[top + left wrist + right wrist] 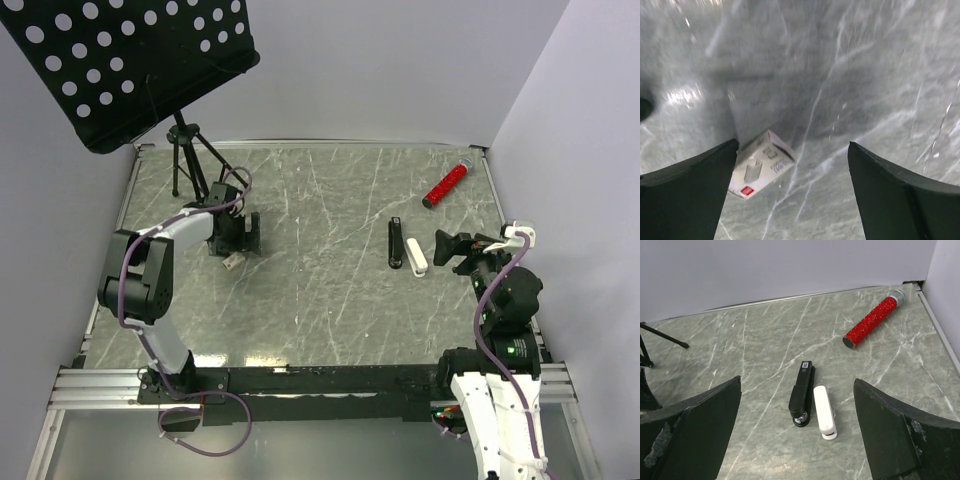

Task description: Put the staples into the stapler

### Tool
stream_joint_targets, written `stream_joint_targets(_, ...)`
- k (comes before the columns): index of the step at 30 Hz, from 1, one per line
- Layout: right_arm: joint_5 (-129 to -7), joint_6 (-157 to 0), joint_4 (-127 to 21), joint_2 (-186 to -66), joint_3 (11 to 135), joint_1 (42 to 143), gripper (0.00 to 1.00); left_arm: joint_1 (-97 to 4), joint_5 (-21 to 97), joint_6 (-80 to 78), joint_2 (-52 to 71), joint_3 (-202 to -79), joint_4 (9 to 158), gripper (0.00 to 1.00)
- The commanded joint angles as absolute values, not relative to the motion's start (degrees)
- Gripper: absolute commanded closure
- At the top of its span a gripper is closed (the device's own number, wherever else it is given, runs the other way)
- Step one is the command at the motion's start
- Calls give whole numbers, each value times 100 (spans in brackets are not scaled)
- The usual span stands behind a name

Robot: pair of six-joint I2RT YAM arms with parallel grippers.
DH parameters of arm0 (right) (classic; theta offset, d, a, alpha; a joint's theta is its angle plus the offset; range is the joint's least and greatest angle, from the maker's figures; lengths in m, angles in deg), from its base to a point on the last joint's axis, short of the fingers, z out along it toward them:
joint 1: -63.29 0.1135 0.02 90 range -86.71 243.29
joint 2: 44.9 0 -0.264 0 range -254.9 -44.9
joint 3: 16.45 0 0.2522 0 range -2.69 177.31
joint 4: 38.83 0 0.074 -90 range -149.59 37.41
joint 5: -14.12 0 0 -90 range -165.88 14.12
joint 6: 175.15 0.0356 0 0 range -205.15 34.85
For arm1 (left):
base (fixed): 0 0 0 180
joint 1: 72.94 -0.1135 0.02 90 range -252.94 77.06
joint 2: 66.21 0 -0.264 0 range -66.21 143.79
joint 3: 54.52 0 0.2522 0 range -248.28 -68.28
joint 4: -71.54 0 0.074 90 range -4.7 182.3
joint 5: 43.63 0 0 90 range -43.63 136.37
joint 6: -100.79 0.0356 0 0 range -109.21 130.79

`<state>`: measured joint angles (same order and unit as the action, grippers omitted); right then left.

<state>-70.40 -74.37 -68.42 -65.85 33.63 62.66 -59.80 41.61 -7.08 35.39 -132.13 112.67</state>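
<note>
Lying flat, stapler (pixel 396 243), long axis near-to-far

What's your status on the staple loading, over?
Left claw open, above staple box. Right claw open, empty, facing stapler. It lies closed on table. White bar right beside it, may crowd the grab.

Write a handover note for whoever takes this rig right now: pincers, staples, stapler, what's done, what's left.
Left pincer: open, empty, hovering over the staples box, which lies on the table close to one finger, not gripped.
Right pincer: open, empty, facing the stapler but short of it.
Stapler: closed, lying flat beside a white bar; a red cylinder lies farther back.
Done: nothing visible yet.
Left: pick up staples, open stapler, load, close.
</note>
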Motion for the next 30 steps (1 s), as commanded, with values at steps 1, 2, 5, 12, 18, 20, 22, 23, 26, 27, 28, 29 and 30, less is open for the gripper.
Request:
stream_joint_targets(1,-6999,-7505,-6542,-6581,3352,6302,0,-5967,3907,-855,3249,-12910,11421,3)
stream_joint_targets(2,-6999,-7496,-6542,-6599,3344,6302,0,-5958,3899,-872,3214,-12823,11421,3)
stream_joint_targets(5,-6990,-7487,-6524,-6652,3352,6302,0,-5958,3715,-925,3065,-12673,11413,3)
stream_joint_targets(12,-6929,-7417,-6559,-6924,3466,6302,0,-5950,3380,-1180,2740,-12268,11184,3)
stream_joint_targets(18,-6762,-7294,-6603,-7135,3563,6302,0,-5853,3213,-1347,2722,-12110,11000,3)
stream_joint_targets(20,-6744,-7259,-6621,-7170,3546,6302,0,-5739,3143,-1417,2722,-12110,10912,3)
stream_joint_targets(22,-6735,-7232,-6647,-7197,3528,6302,0,-5616,3090,-1558,2713,-12110,10815,3)
stream_joint_targets(23,-6726,-7215,-6647,-7197,3528,6302,0,-5572,3072,-1602,2713,-12110,10710,3)
stream_joint_targets(26,-6691,-7197,-6682,-7276,3546,6302,0,-5475,3064,-1786,2783,-12153,10552,3)
stream_joint_targets(27,-6682,-7188,-6691,-7293,3554,6302,0,-5440,3037,-1856,2835,-12180,10525,3)
stream_joint_targets(28,-6665,-7206,-6691,-7337,3572,6302,0,-5422,3028,-1892,2853,-12232,10490,3)
stream_joint_targets(29,-6613,-7197,-6691,-7355,3581,6302,0,-5387,3011,-1953,2880,-12250,10420,3)
stream_joint_targets(30,-6577,-7197,-6700,-7416,3616,6302,0,-5326,2976,-1980,2880,-12268,10393,3)
